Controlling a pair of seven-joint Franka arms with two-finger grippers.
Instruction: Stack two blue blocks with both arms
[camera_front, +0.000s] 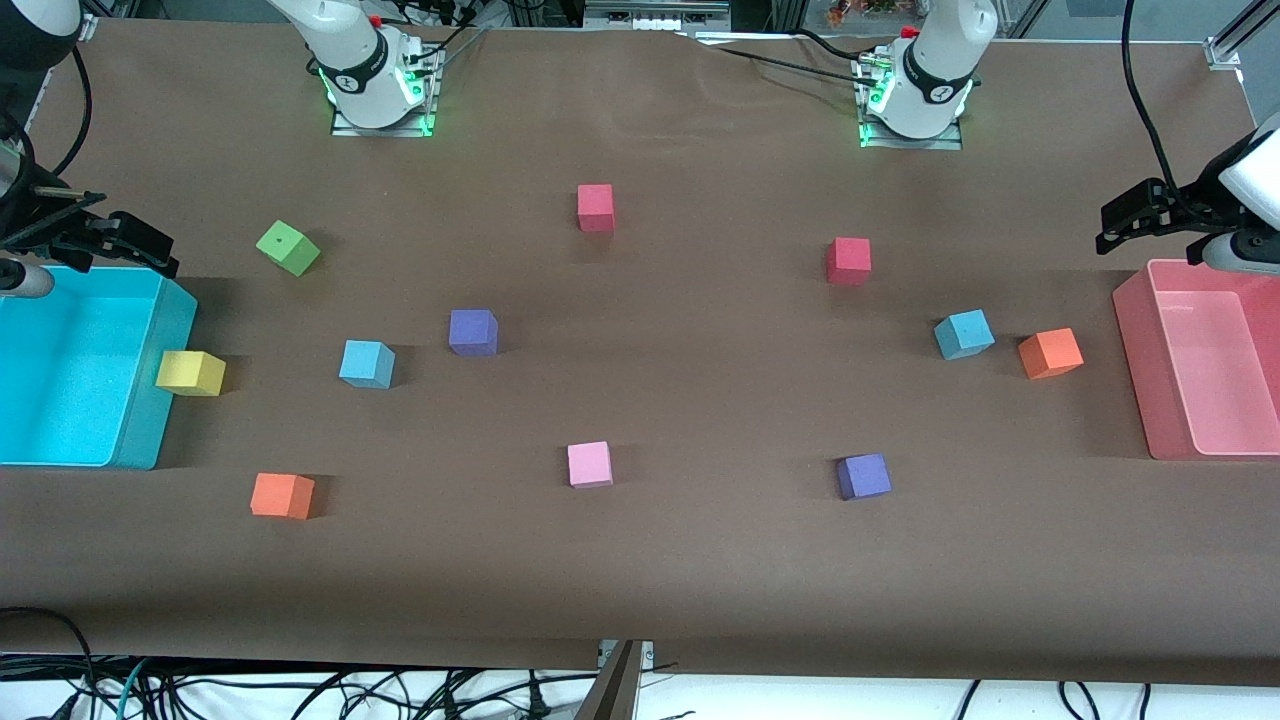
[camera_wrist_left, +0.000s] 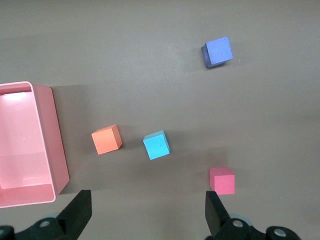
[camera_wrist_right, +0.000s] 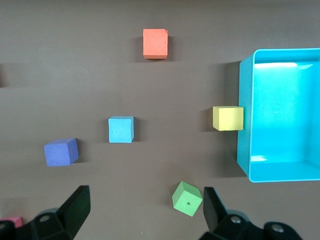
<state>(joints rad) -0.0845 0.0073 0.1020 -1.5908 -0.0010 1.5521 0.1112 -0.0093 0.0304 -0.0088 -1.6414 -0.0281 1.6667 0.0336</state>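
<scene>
Hovering wide open, our left tool (camera_front: 1150, 215) waits beside the pink bin (camera_front: 1135, 330), our right tool (camera_front: 125, 245) beside the cyan bin (camera_front: 150, 440); both blue blocks (camera_front: 366, 364) (camera_front: 964, 334) sit apart on the desk (camera_front: 700, 580).

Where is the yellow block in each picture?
Front view: the yellow block sits against the cyan bin, at the right arm's end of the table.
Right wrist view: the yellow block is touching the cyan bin's outer wall.
Left wrist view: it is not in this picture.
Shared landmark: the cyan bin, seen in the front and right wrist views.
</scene>
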